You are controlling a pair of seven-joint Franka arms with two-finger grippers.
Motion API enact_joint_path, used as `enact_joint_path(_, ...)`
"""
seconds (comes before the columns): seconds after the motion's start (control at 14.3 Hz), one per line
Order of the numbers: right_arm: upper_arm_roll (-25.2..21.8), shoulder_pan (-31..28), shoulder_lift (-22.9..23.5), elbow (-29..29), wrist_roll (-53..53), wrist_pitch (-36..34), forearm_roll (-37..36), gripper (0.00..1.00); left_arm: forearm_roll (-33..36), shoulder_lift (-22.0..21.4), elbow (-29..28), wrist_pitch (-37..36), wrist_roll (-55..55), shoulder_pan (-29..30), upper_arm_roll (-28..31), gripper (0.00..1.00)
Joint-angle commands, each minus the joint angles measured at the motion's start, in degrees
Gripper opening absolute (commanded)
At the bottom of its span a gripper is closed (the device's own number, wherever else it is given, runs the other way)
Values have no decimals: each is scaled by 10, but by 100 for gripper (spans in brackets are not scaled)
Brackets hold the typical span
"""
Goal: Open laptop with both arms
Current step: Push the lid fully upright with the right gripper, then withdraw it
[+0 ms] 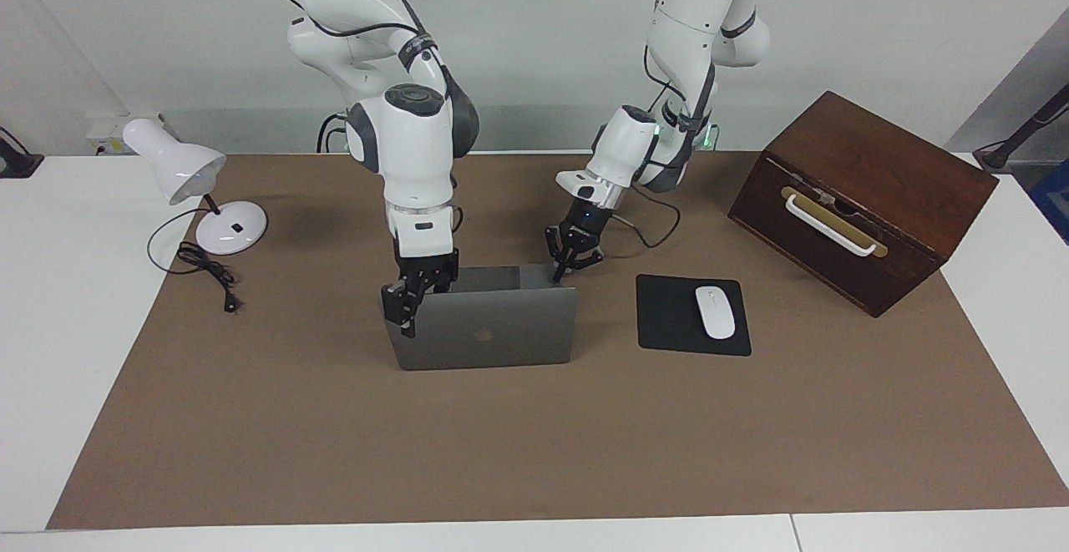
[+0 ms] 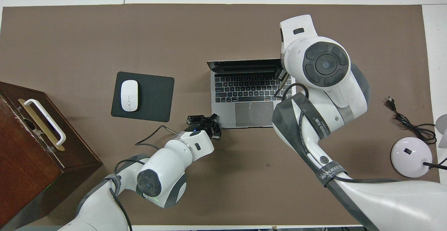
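Note:
The silver-grey laptop (image 1: 501, 326) stands open in the middle of the brown mat. Its lid is about upright, with the apple logo turned away from the robots. Its keyboard shows in the overhead view (image 2: 244, 87). My right gripper (image 1: 407, 306) is at the lid's top corner toward the right arm's end, fingers astride the lid's edge but not shut on it. In the overhead view the right arm hides that gripper. My left gripper (image 1: 570, 266) is shut on nothing, with its tips at the base's corner nearest the robots, toward the left arm's end; it also shows from overhead (image 2: 209, 122).
A black mouse pad (image 1: 661, 318) with a white mouse (image 1: 715, 311) lies beside the laptop toward the left arm's end. A brown wooden box (image 1: 868, 201) with a white handle stands past it. A white desk lamp (image 1: 200, 193) and its cable (image 1: 209, 272) are at the right arm's end.

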Motion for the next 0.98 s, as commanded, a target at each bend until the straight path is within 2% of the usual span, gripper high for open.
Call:
enact_joint_path(0.0, 7, -3, -24, 2, -13, -38, 20, 83, -4, 44, 10, 4, 21, -5, 15, 0)
enact_joint_path(0.35, 12, -3, -60, 1, -13, -91, 71, 84, -4, 45, 11, 6, 21, -4, 14, 0)
enact_joint_path(0.56, 12, -3, -83, 2, -10, -131, 124, 86, -6, 48, 26, 7, 19, 2, 14, 0)
enact_joint_path(0.77, 12, -3, -103, 1, -6, -180, 135, 88, -6, 49, 35, 3, 17, 2, 15, 0)
enact_joint_path(0.84, 12, -3, -108, 1, -5, -195, 143, 91, -6, 48, 39, 0, 16, 3, 15, 0)
enact_joint_path(0.91, 11, -3, -114, 2, 2, -202, 155, 100, -6, 47, 39, 0, 15, 5, 15, 0)
